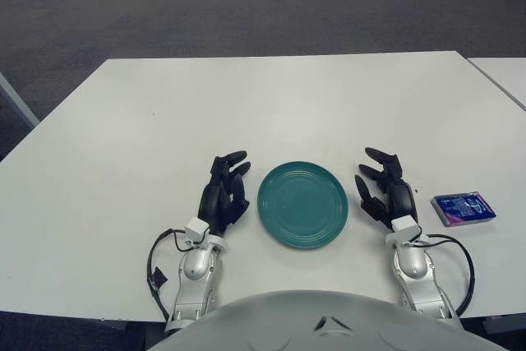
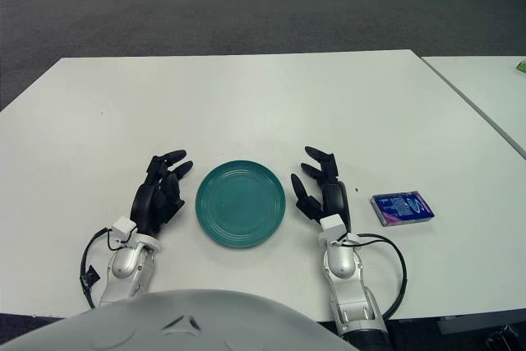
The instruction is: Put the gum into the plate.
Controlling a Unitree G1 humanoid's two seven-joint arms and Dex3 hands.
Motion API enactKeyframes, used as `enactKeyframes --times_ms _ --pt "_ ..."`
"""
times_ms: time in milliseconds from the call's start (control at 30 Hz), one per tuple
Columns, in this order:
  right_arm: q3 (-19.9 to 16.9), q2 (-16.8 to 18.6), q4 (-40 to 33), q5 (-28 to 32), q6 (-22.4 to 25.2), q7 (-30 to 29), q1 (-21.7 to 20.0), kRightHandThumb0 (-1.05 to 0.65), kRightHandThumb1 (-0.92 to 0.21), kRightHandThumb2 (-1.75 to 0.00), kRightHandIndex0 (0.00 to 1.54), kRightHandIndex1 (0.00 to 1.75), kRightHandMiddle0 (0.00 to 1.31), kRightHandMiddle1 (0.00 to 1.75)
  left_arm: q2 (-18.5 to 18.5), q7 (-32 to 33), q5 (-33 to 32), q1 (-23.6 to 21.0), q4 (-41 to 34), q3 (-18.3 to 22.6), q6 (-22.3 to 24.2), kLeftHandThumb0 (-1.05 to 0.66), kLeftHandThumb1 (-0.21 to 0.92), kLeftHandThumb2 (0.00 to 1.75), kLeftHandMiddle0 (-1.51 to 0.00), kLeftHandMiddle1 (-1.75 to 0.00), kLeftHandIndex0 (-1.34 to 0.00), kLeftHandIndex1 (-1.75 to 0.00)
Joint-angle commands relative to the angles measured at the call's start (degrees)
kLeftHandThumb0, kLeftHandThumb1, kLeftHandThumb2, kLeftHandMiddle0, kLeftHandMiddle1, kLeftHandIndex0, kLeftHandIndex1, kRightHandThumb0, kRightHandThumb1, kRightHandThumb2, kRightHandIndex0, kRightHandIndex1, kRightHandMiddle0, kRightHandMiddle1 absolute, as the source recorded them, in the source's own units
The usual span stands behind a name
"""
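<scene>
The right hand (image 1: 385, 188), black-fingered on a silver metal wrist, shows just right of the round teal ridged plate (image 1: 302, 204), its fingers (image 1: 377, 154) loosely spread and holding nothing. The left hand (image 1: 225, 191) shows just left of the plate, fingers relaxed and slightly curled, empty too. The flat rectangular blue gum pack (image 1: 463, 208), glossy with a silver edge, lies on the smooth white table (image 1: 271, 104) near the right hand's outer side, apart from it and outside the plate.
</scene>
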Motion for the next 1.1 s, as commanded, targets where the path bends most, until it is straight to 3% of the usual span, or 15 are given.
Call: enactKeyframes --times_ms 0,1067 --pt "0.7 0.9 8.6 -1.4 -0.6 -0.4 4.6 -0.75 -0.92 -0.58 0.43 0.42 0.00 0.89 0.4 0.4 0.0 2.0 3.9 0.2 2.2 -0.83 0.92 0.86 -0.25 -0.75 -0.05 -1.11" --pt "0.5 0.6 8.7 -0.1 -1.4 1.0 4.0 -0.75 -0.92 -0.58 0.44 0.49 0.00 0.91 0.1 2.4 2.3 2.7 1.9 -0.2 4.0 -0.84 0.92 0.89 -0.26 -0.71 -0.04 -1.11"
